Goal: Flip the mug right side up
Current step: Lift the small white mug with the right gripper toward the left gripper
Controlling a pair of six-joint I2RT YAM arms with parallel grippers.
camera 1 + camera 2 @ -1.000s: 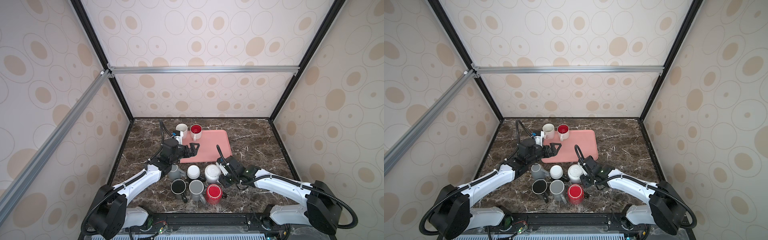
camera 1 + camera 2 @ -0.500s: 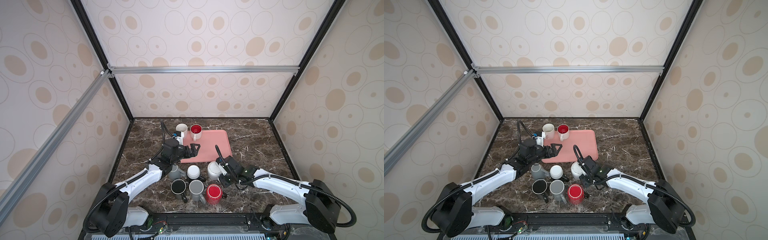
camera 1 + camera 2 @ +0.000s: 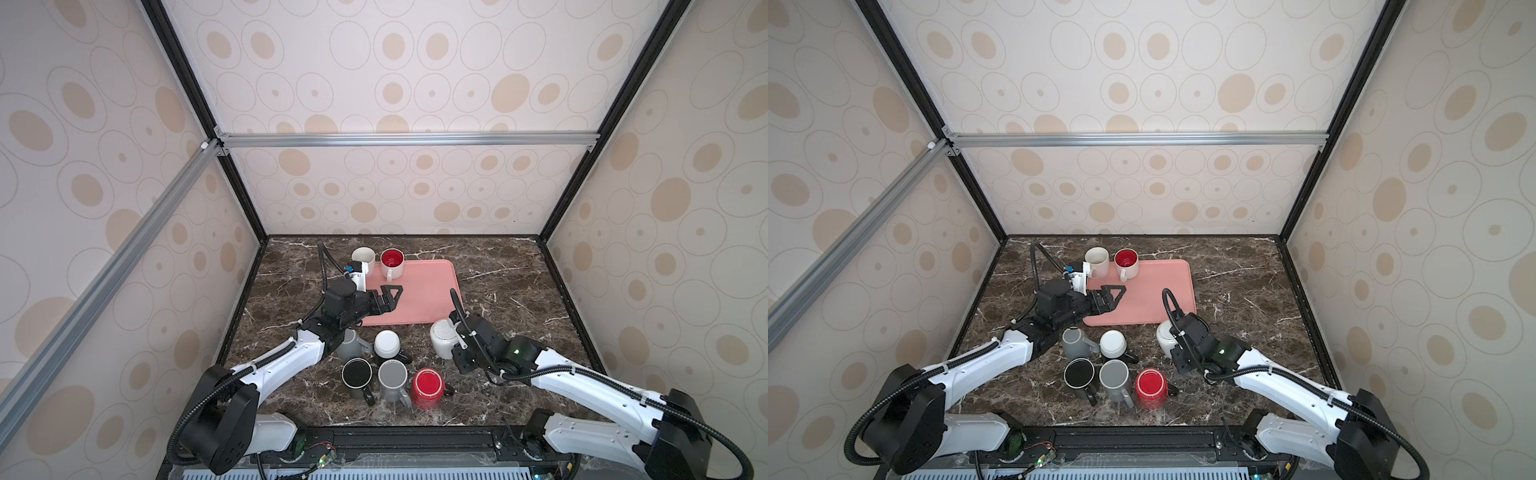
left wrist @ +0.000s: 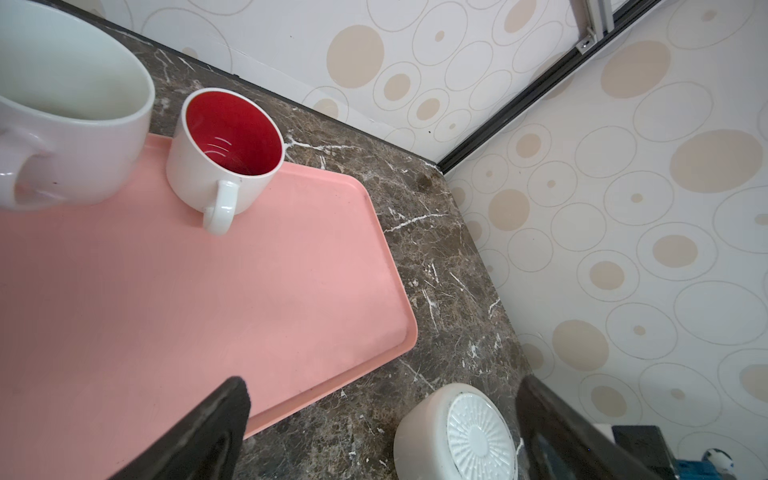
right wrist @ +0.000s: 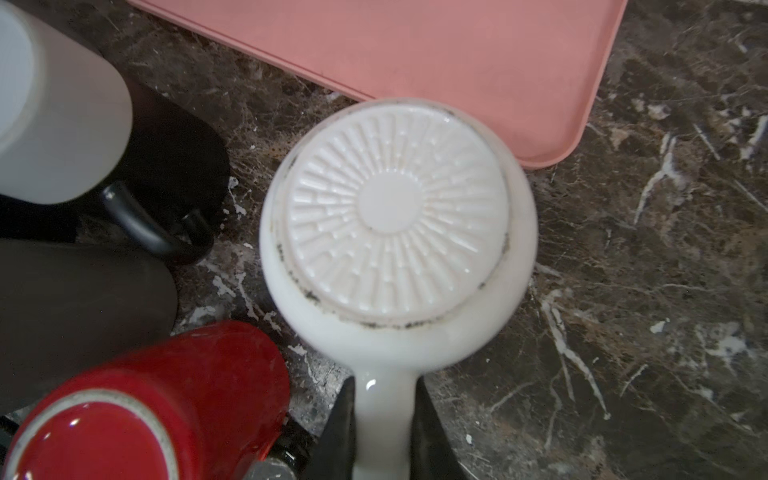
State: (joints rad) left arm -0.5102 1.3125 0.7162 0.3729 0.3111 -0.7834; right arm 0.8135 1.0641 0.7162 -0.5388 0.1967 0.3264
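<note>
Since a second ago, the white ceramic mug with a ribbed round base (image 3: 442, 338) has shifted away from the cluster of mugs toward the tray's near right corner, and it now leans with its base turned up and to the left. It is not yet right side up.

From where I stand, the dark brown marble tabletop (image 3: 507, 291) fills the floor of the booth. On it lies the pink rectangular plastic tray (image 3: 424, 291), and just beside the tray's near corner is the tipped mug; whether it rests on the marble I cannot tell.

At the front, five mugs are grouped together. A grey mug (image 3: 351, 343) lies on its side. The black mug with a white base (image 3: 386, 343), the black mug (image 3: 356, 372), the second grey mug (image 3: 392, 374) and the red mug (image 3: 428, 382) stand inverted.

At the tray's far left corner, the cream mug (image 3: 363, 257) and the white mug with a red inside (image 3: 392, 262) stand upright.

The left gripper (image 3: 394, 297) hovers over the tray's left part, fingers spread wide and holding nothing. The right gripper (image 5: 384, 419) has its fingers clamped on the tipped mug's handle.
</note>
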